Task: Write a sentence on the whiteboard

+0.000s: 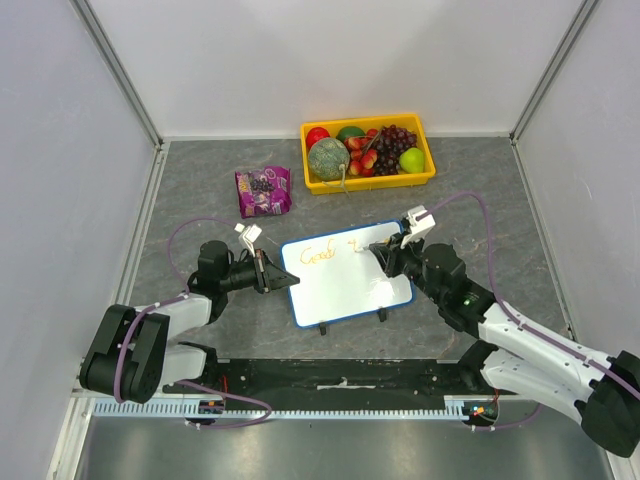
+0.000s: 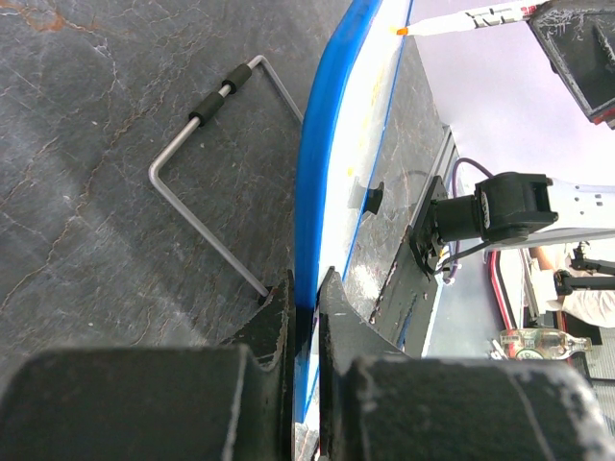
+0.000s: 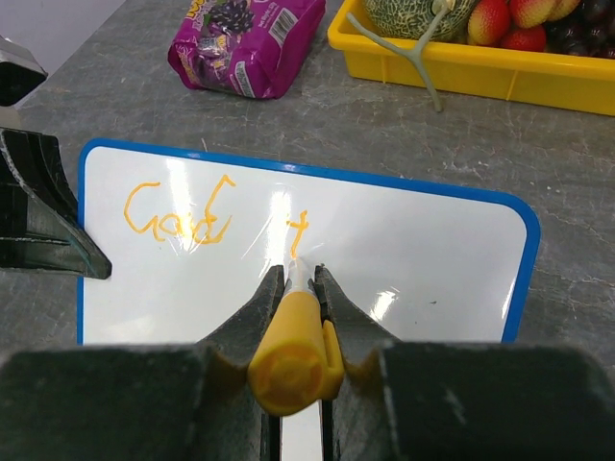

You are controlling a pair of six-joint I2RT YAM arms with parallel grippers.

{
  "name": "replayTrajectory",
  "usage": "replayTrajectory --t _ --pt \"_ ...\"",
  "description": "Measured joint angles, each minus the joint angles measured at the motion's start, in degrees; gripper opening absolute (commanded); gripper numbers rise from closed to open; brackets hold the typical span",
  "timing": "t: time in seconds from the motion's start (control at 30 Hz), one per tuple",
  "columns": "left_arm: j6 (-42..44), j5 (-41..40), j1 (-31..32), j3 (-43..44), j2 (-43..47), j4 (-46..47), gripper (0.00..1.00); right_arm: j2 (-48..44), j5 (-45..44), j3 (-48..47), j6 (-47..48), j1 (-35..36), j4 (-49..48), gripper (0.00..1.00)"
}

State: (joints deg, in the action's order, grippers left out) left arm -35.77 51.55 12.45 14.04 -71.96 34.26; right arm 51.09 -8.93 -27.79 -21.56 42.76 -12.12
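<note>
The whiteboard lies tilted in the middle of the grey table, white with a blue rim. My left gripper is shut on its left edge; the left wrist view shows the blue rim pinched between the jaws. My right gripper is shut on a yellow-capped marker. The marker's tip touches the board just under an orange "t". The sentence reads "Good" followed by that "t", in orange along the board's far edge.
A yellow tray of fruit stands behind the board, with a purple snack bag to its left. A bent wire stand lies under the board's edge. Grey walls close in the table on three sides.
</note>
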Motion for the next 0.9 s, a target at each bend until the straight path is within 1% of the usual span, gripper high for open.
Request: replayTrajectory --t 0.37,0.9 --pt "0.0 0.0 0.0 0.0 0.0 0.0 0.02 0.0 -1.5 -0.3 0.0 0.1 0.7 0.0" --pt "0.0 0.0 0.0 0.0 0.0 0.1 0.02 4.1 -5.4 -5.6 1.4 0.1 1.1 0.0"
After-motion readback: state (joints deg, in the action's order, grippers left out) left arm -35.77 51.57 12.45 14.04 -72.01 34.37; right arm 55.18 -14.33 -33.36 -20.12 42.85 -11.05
